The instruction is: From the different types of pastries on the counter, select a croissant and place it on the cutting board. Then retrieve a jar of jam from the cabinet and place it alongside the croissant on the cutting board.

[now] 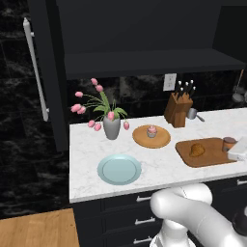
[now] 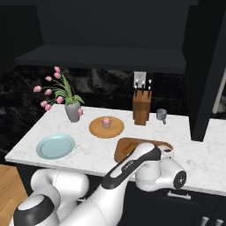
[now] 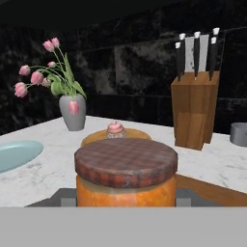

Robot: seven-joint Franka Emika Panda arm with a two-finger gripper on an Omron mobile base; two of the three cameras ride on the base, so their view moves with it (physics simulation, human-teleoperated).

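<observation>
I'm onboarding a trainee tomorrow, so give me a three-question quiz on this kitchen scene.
1. True or false: the croissant lies on the cutting board.
2. What sits on the round tray? A) cupcake B) jar C) knife
3. Fill in: the pincer is shut on the ____.

Key: 1 true. 2 A, the cupcake. 3 jar of jam, low over the board beside the croissant.

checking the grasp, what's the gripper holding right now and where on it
The gripper is shut on the jar of jam, gripping its orange body on either side, below the lid.
</observation>
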